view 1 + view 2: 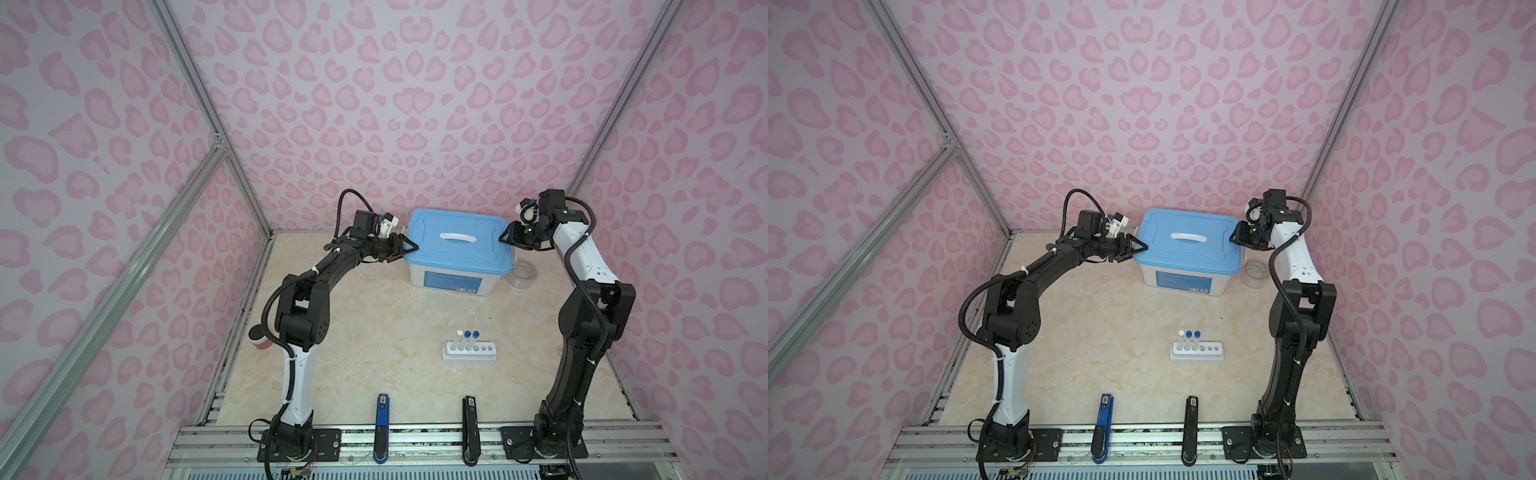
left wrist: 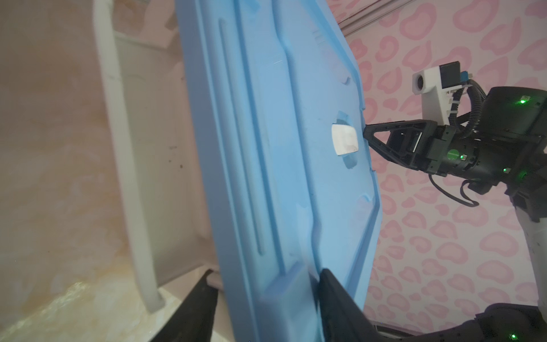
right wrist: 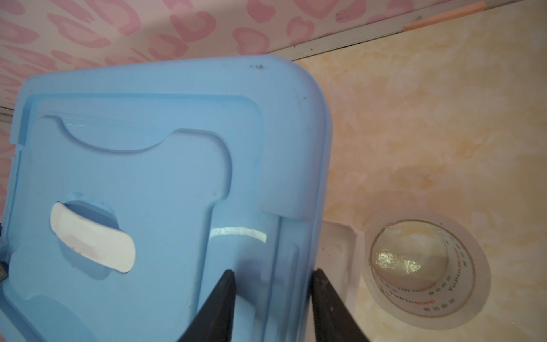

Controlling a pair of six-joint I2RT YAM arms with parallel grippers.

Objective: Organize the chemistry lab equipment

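Observation:
A white six-hole rack [image 1: 470,352] [image 1: 1197,352] stands on the table's front middle. It holds one white-capped tube [image 1: 459,333] and two blue-capped tubes [image 1: 472,333]. At the back stands a white box [image 1: 449,280] under a blue lid [image 1: 457,241] with a white handle. My left gripper [image 1: 409,247] [image 2: 266,274] is shut on the lid's left end, one finger above and one below. In the left wrist view the box's white side latch shows swung out beside the lid. My right gripper [image 1: 503,239] [image 3: 273,271] is closing on the lid's right edge. No other lab equipment shows.
A clear tape roll [image 1: 523,274] [image 3: 426,266] lies just right of the box. A pink jar [image 1: 261,338] with a black lid sits half hidden behind my left arm. A blue tool [image 1: 382,428] and a black one [image 1: 471,428] rest at the front rail.

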